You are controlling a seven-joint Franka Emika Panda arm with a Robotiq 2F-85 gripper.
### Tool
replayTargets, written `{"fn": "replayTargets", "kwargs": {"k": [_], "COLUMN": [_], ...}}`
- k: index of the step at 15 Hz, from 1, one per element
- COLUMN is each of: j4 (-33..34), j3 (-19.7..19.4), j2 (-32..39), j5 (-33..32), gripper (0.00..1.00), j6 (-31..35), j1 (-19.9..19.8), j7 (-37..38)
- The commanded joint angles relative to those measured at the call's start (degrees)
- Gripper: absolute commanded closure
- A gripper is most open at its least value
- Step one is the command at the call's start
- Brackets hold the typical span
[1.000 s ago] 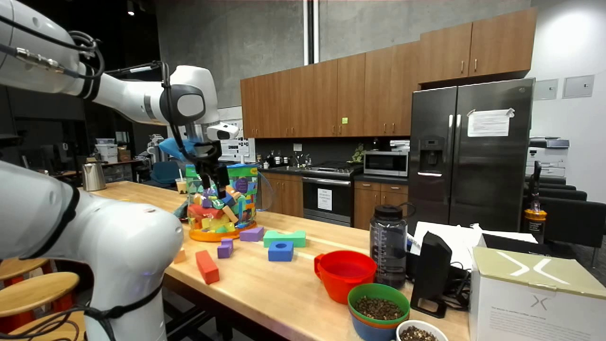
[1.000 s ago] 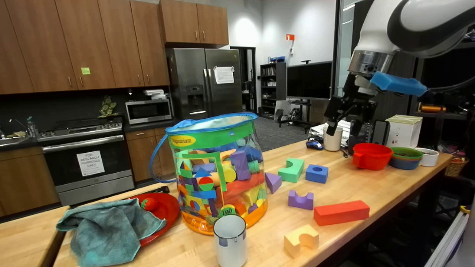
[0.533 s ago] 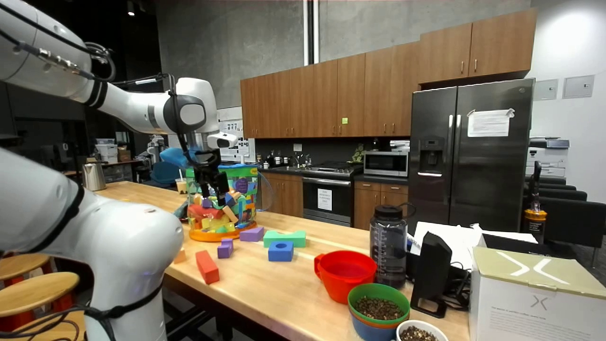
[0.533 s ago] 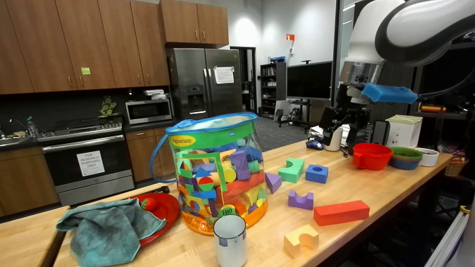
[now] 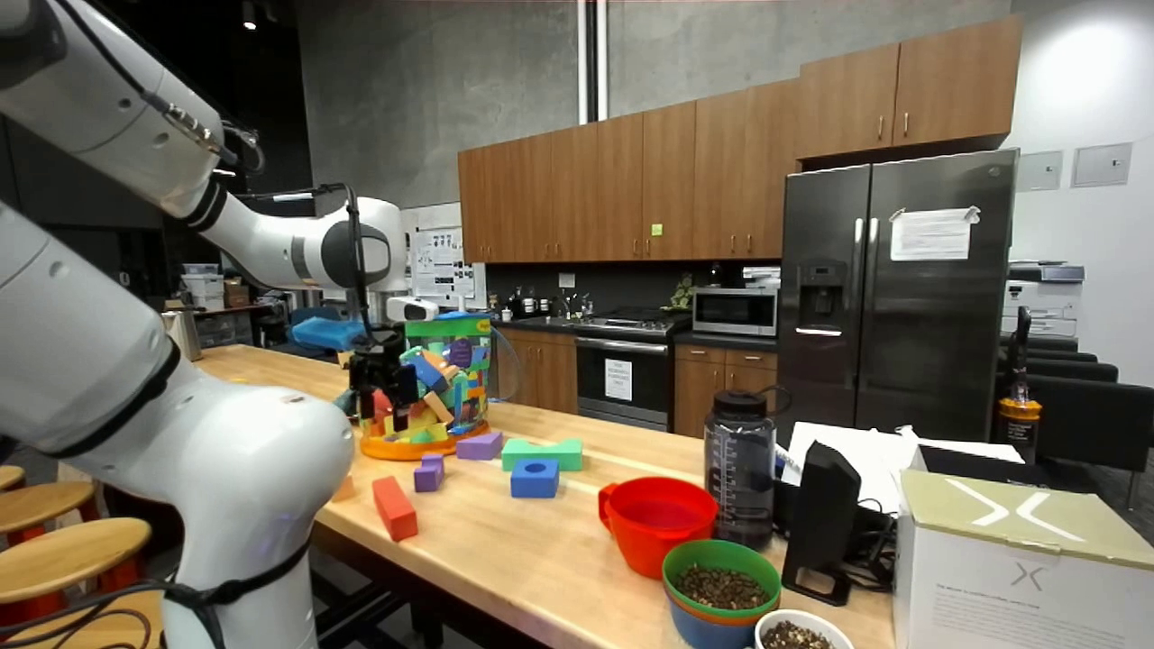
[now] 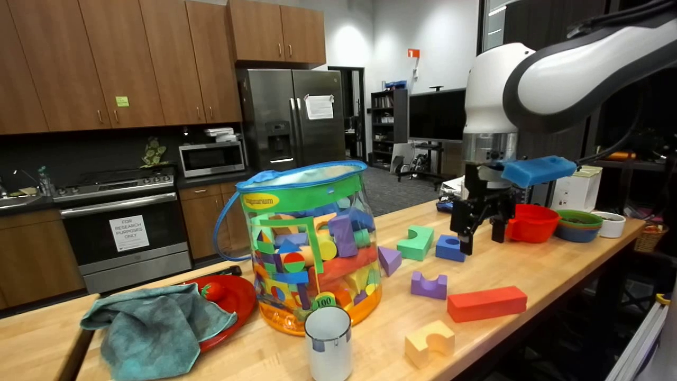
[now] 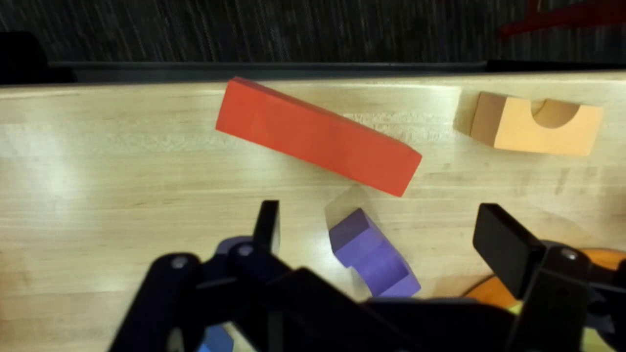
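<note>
You've got a dark fridge in an exterior view, wooden cabinets and a stove off to its left, grey concrete wall rising above it, and a brightly lit white wall plus black chairs on its right.

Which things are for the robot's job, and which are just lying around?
Probably the job, with the open gripper hanging nearby:
purple notched block
red block
orange block
perhaps the block bag

Probably just lying about:
red cup
water bottle
teal cloth
red plate

Red cup beside a dark bottle on the counter
In an exterior view, a microwave sits far, left of a refrigerator.
</note>
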Motion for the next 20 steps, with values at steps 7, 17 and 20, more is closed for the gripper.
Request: {"fn": "replayTargets", "kwargs": {"k": [7, 17, 20], "j4": [0.06, 0.41, 0.45], "j3": [1.82, 1.76, 1.46], "j2": [9.33, 10.75, 11.08], "j5": [5.93, 4.68, 4.11], "gripper": [0.00, 0.00, 0.00], "j6": [4.62, 5.45, 6.29], "j1": [7.03, 8.07, 8.57], "j7": [1.74, 1.44, -1.40]}}
